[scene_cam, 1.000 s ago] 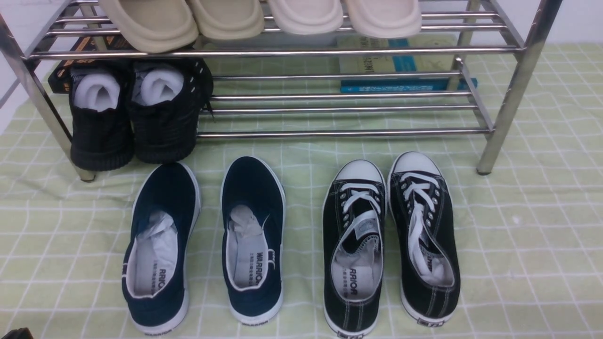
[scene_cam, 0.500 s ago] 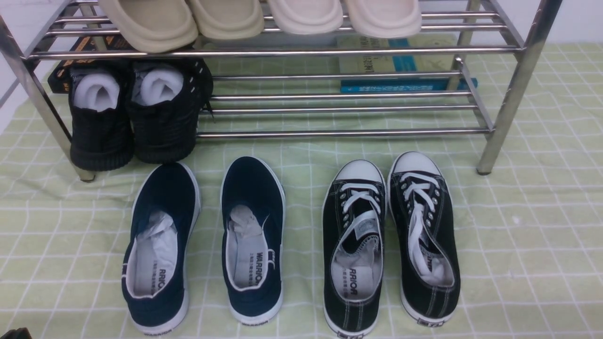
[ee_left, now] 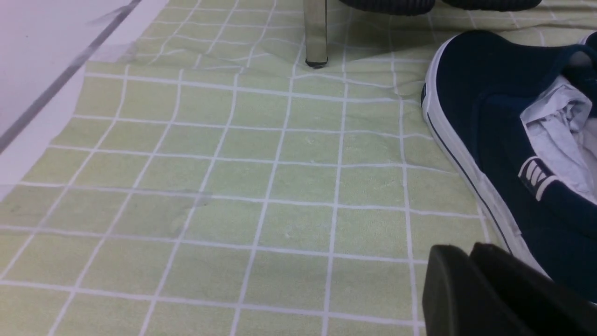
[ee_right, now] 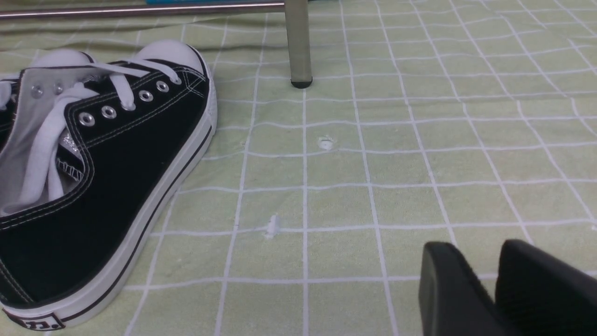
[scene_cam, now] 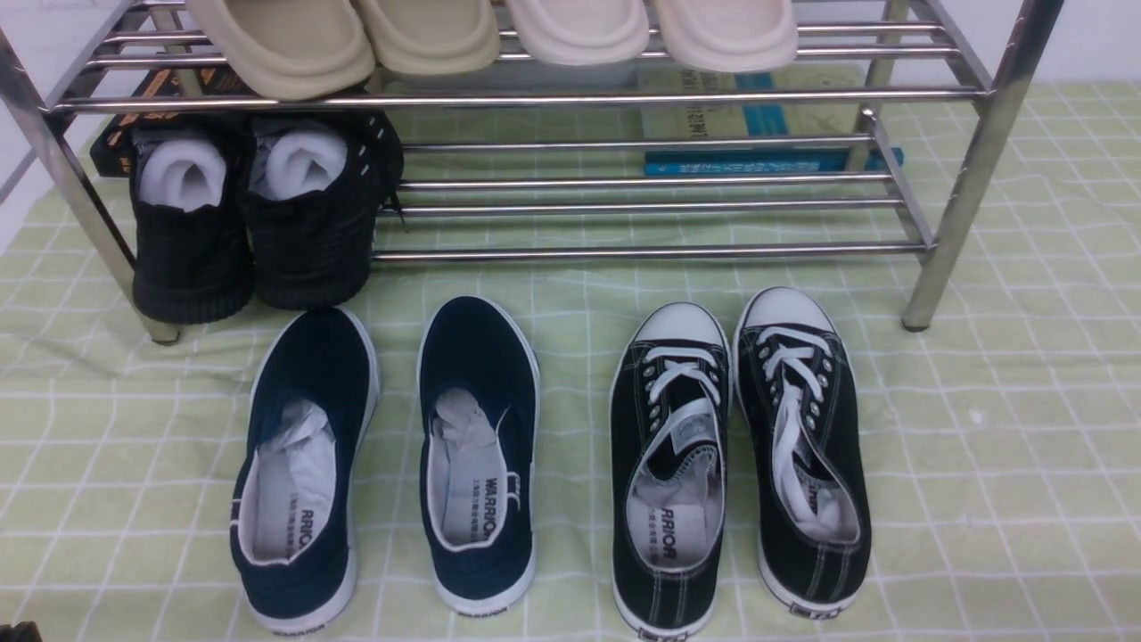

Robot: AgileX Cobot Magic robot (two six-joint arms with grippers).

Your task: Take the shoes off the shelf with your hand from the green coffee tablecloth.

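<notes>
Front view | shoes unmoved on green coffee tablecloth

The one change is at the bottom left corner of the front view. The dark tip of the left gripper shows less there than it did a second ago. It is nearly out of frame.

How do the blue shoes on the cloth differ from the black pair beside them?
The navy slip-ons have no laces; the black sneakers have white laces. The black sneakers have white toe caps; the navy slip-ons' toes are plain blue. Both pairs lie on the green checked cloth, toes toward the chrome rack, with white soles.
</notes>
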